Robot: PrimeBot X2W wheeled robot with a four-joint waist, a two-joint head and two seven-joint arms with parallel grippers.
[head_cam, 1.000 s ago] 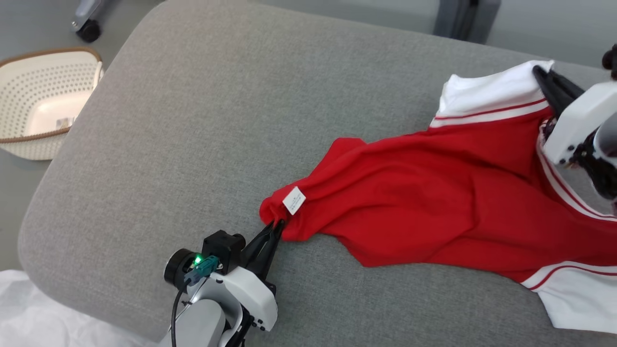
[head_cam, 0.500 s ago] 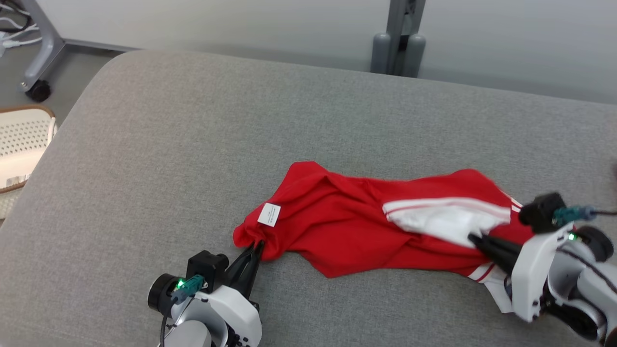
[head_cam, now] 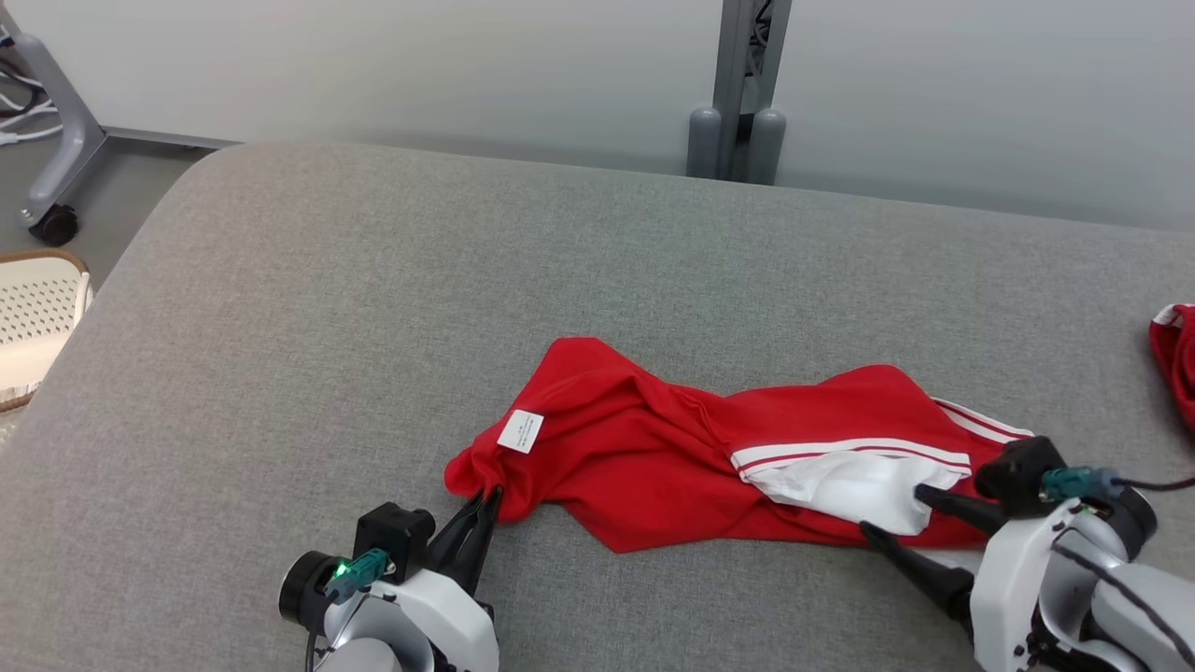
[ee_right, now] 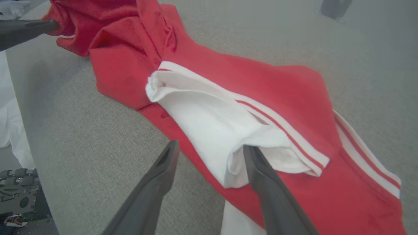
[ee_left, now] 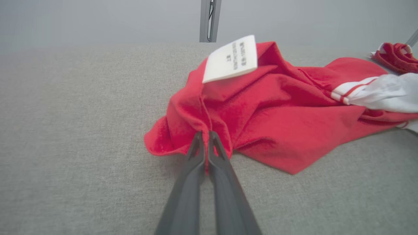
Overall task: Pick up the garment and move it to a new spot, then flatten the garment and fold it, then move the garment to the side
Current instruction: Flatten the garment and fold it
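The garment (head_cam: 672, 457) is a red shirt with white, red-striped sleeves, lying bunched on the grey cushioned surface (head_cam: 467, 280). Its white label (head_cam: 520, 430) faces up near the left end. My left gripper (head_cam: 487, 501) is shut on the red hem corner at that end; in the left wrist view the fingers (ee_left: 205, 137) pinch a fold of the garment (ee_left: 261, 107). My right gripper (head_cam: 896, 513) stands open at the white sleeve (head_cam: 854, 481). In the right wrist view the right gripper (ee_right: 210, 148) has its fingers spread, the sleeve (ee_right: 209, 124) lying loose between them.
A second red and white cloth (head_cam: 1174, 350) lies at the surface's right edge. A perforated white basket (head_cam: 33, 317) sits on the floor at the left. A grey post (head_cam: 738, 112) stands behind the surface, and a wheeled frame leg (head_cam: 51, 159) is at the far left.
My right gripper has opened and let go of the white sleeve, which now rests on the shirt. The head camera has tilted up. The left gripper keeps its grip.
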